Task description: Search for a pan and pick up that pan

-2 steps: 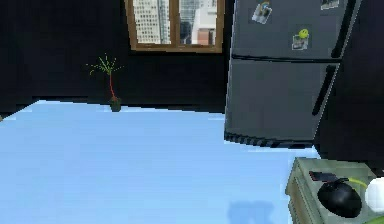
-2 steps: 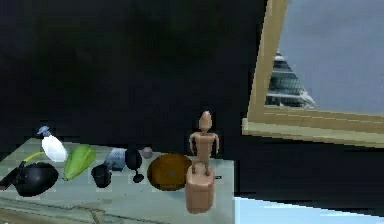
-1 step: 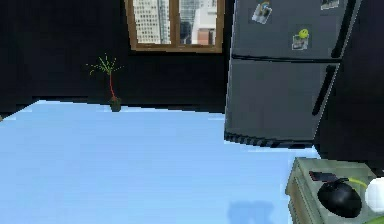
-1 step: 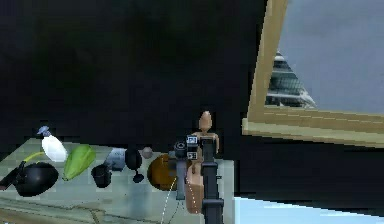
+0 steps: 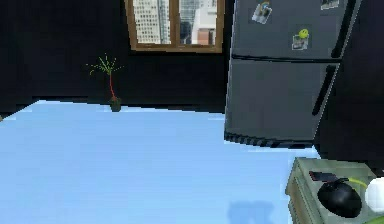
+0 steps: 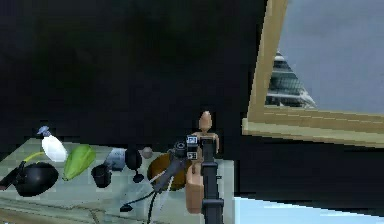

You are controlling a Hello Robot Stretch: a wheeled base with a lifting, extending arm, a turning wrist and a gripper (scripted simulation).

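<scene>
Near the gripper [image 6: 178, 152] we note a wooden figure [image 6: 205, 124] beyond it, a brown bottle [image 6: 193, 188] nearer, and a dark mug [image 6: 100, 175] past the pan [image 6: 162, 172]. The pan lies just beside the jaws. We cannot tell their setting, or whether they touch or hold anything.

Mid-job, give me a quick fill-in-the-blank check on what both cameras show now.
In the forward view, the potted plant stands on the ___. The fridge stands to the right of the ___. In the arm side view, the body of the spray bottle on the table is ___ in colour.
Missing words: floor; window; white.
</scene>
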